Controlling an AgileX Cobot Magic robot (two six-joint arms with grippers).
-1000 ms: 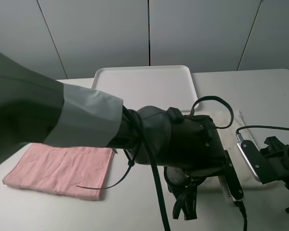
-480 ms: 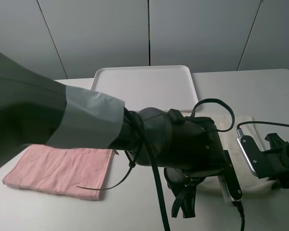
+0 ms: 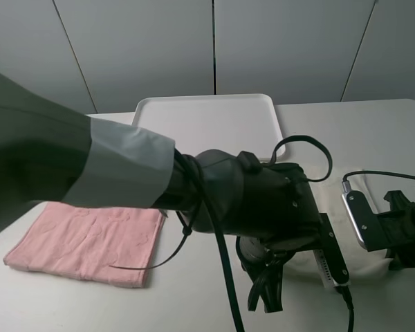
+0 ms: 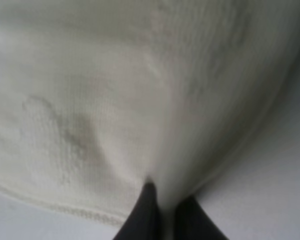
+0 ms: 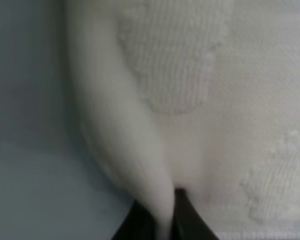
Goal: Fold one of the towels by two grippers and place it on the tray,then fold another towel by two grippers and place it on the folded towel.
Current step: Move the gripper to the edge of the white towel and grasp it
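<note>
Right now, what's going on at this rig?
Both arms are on the cream-white towel. The left gripper and right gripper are each shut, pinching a ridge of its cloth. What shows of the tray is bare. The pink towel lies on the table at the left, with no gripper on it.

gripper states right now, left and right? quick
left gripper: shut, pinching a fold of the cream-white terry cloth towel.
right gripper: shut, pinching a fold of the same towel.
</note>
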